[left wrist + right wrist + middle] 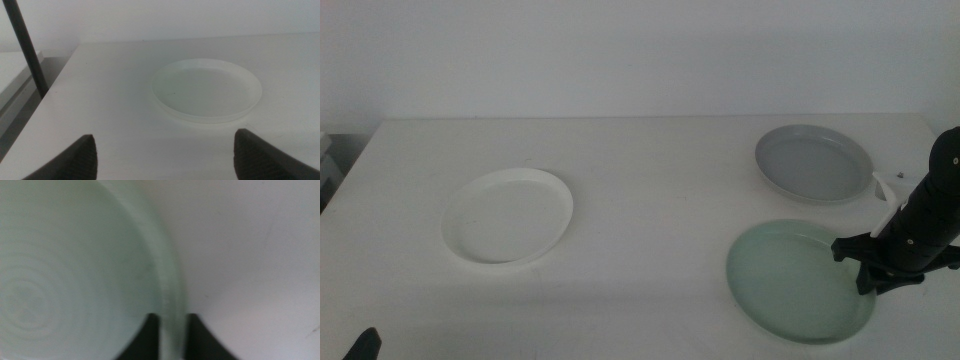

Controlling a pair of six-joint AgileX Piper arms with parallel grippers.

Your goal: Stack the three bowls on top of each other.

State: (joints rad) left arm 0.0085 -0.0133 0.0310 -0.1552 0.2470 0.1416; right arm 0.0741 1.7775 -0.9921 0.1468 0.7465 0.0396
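The white table (650, 200) runs wide and mostly bare through its middle, with a plain wall behind its far edge. The three bowls lie apart, none stacked. The white bowl (508, 215) sits alone on the left half, with open tabletop all around it. The grey bowl (814, 163) lies toward the far right corner, close to the table's right edge. The mint green bowl (801, 281) lies nearer the front on the right, just in front of the grey one with a narrow strip of table between them; its front rim comes close to the table's near edge.

The right gripper (868, 265) comes in from the right and sits at the green bowl's right-hand rim. In the right wrist view its two dark jaws stand narrowly apart with the bowl's rim (170, 305) running between them, one jaw inside the bowl and one outside; the view is blurred, so firm pressure on the rim cannot be confirmed.

The left gripper (165, 152) waits at the near left corner, jaws spread wide, looking across at the white bowl (206, 90) and touching nothing.
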